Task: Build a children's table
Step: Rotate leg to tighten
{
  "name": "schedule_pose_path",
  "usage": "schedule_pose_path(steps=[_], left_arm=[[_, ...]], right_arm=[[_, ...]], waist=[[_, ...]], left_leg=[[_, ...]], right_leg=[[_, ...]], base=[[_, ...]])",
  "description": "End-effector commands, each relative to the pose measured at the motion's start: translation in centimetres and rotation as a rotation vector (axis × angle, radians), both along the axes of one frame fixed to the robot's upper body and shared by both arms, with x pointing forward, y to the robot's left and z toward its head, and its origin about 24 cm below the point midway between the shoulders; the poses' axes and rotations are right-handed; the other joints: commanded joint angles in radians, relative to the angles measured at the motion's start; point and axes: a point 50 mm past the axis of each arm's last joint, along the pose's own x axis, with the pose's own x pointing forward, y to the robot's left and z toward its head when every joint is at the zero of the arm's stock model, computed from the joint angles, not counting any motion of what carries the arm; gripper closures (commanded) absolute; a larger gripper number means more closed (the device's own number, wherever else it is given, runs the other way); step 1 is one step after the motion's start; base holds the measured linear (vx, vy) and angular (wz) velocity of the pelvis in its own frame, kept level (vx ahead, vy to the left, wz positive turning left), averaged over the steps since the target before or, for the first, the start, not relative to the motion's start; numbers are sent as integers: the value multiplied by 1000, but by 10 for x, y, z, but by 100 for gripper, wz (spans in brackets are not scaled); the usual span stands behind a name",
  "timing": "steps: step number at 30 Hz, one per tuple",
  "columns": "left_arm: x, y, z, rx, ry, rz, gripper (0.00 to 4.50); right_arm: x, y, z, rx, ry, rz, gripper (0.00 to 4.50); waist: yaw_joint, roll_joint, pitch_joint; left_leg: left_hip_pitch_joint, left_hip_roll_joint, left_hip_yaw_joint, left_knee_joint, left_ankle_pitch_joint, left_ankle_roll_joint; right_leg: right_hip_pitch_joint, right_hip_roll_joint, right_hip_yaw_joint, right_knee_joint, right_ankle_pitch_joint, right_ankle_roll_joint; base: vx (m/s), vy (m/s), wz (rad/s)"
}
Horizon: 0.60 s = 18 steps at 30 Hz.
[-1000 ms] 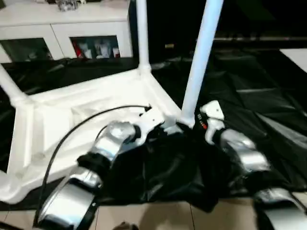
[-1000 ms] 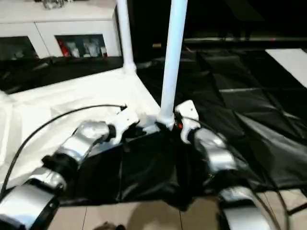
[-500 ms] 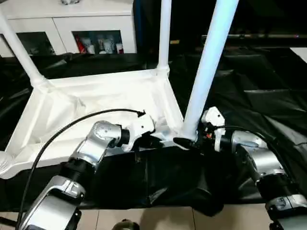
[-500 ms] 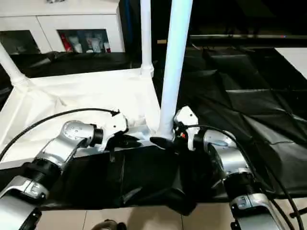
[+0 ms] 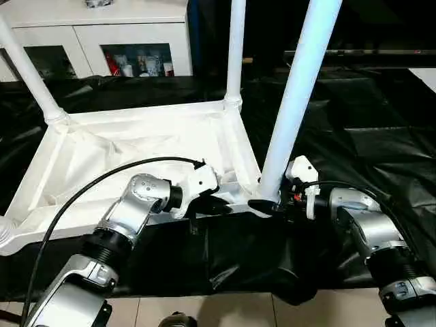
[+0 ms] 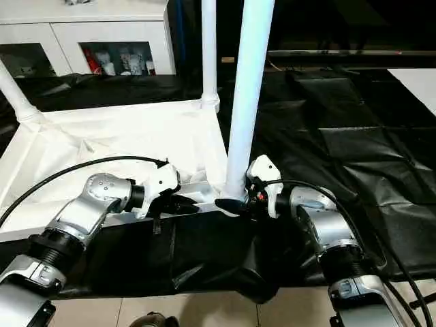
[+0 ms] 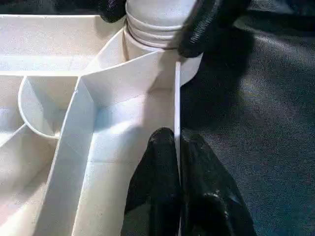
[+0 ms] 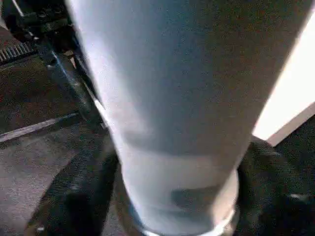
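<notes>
Floor: pale tiles, seen at the nearest edge, in front of the surface.
Surface: draped in crumpled black sheeting, hanging over the near edge.
Left claw: fingers together, clamped on the thin near rim of the tabletop, just beside the near right corner socket.
Right claw: black fingers set on either side of the base of the near right leg, at the socket; whether the leg is actually squeezed cannot be told.
Tabletop: white plastic, laid upside down on the black sheeting, ribbed underside facing up, placed left of centre.
Near right leg: white tapered tube, stood upright in the near right corner socket, slightly tilted, top out of frame.
Near left socket: partly seen at the picture's edge.
Far right leg: white tube, seated upright in the far right corner socket.
Far left leg: white tube, seated in the far left socket, leaning outward.
Cabinet: white, with glass doors, set behind the surface; small items are held inside, too small to identify.
</notes>
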Motion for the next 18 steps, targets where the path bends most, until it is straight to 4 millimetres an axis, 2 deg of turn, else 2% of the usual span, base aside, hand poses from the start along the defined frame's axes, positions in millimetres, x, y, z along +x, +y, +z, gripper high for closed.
schedule_pose_path(steps=[1, 5, 6, 12, 13, 14, 15, 16, 17, 18], left_arm=[[-2, -5, 5, -45, -8, -17, 450], [-2, -4, 4, -43, -5, -14, 450], [-2, -4, 4, -42, -4, -13, 450], [0, -2, 2, -30, -10, 27, 450], [3, -2, 1, -23, -20, 53, 450], [12, -4, -1, -11, -53, 155, 450], [18, -6, -1, -11, -70, 210, 450], [18, -6, -1, -11, -70, 210, 450], [28, -11, -2, -24, -88, 317, 450], [30, -13, -2, -29, -91, 340, 450]], right_arm=[[1, 1, 2, -2, -3, 16, 155], [0, 2, 1, 0, 2, 18, 173], [0, 2, 0, 0, 3, 18, 175], [1, 3, -7, 1, 12, -34, 176], [4, 3, -10, 0, 6, -82, 176], [13, 4, -18, 3, 6, -257, 177], [16, 5, -22, 1, 10, -344, 177], [16, 5, -22, 1, 10, -344, 177], [21, 11, -31, 11, 52, -485, 177], [22, 13, -33, 10, 60, -517, 177]], waist=[[1, -26, -75], [1, -26, -74], [1, -29, -74], [0, -27, -74], [-1, -27, -74], [-5, -27, -72], [-12, -26, -68], [-15, -28, -68], [-21, -28, -65], [-22, -28, -65]], left_leg=[[27, 61, -26, -62, -153, 91], [28, 61, -27, -62, -159, 87], [28, 61, -27, -62, -162, 87], [29, 61, -27, -62, -169, 81], [29, 61, -27, -63, -171, 78], [29, 59, -28, -64, -184, 69], [31, 55, -28, -68, -216, 49], [33, 55, -29, -70, -229, 36], [39, 55, -30, -72, -266, 8], [40, 52, -31, -73, -278, 3]], right_leg=[[42, -65, 40, -60, -151, -249], [42, -65, 40, -60, -166, -246], [42, -65, 40, -61, -170, -245], [40, -65, 40, -61, -174, -246], [40, -66, 41, -61, -177, -246], [38, -66, 41, -64, -192, -246], [35, -64, 41, -70, -238, -240], [36, -66, 41, -73, -264, -233], [33, -67, 42, -82, -323, -218], [33, -67, 42, -84, -339, -210]], base=[[0, 0, 0], [0, 0, 0], [0, 0, 0], [0, 0, 0], [0, 0, 0], [0, 0, 0], [0, 0, 0], [0, 0, 0], [0, 0, 0], [0, 0, 0]])
